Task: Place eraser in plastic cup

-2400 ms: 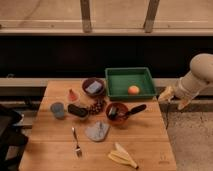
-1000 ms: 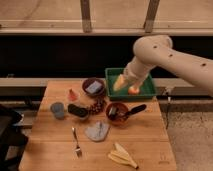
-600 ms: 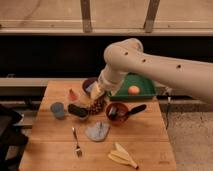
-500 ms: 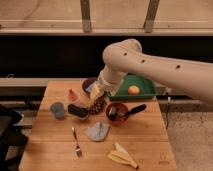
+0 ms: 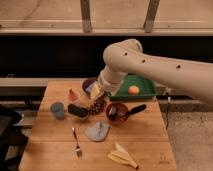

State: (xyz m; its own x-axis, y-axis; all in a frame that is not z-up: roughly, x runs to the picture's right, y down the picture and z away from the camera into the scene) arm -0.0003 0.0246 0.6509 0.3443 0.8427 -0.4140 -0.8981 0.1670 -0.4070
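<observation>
Step in hand, judged: approach to eraser point(image 5: 77, 110); grasp not yet made.

Location of eraser: flat on desk point(image 5: 145, 142), left half, nearer back edge than front edge, long axis slanted. Just beside it, toward left edge: plastic cup point(image 5: 57, 109), upright. Touching or apart: cannot tell.

Position of claw point(image 5: 96, 93): above desk near back edge, to the right of eraser, in front of dark maroon bowl point(image 5: 89, 83), over a dark knobbly item point(image 5: 98, 105). Opening: part open. No contact with eraser apparent; no load visible.

To do well:
- Shift claw toward left edge and slightly toward front edge; centre over eraser.
- Align grip across the short width; descend straight.
- Keep clear of cup on the way down; probably light, likely to tip or slide.
- Lift fully above rim before carrying across.
- Release low, end-first, given length close to cup width.
</observation>
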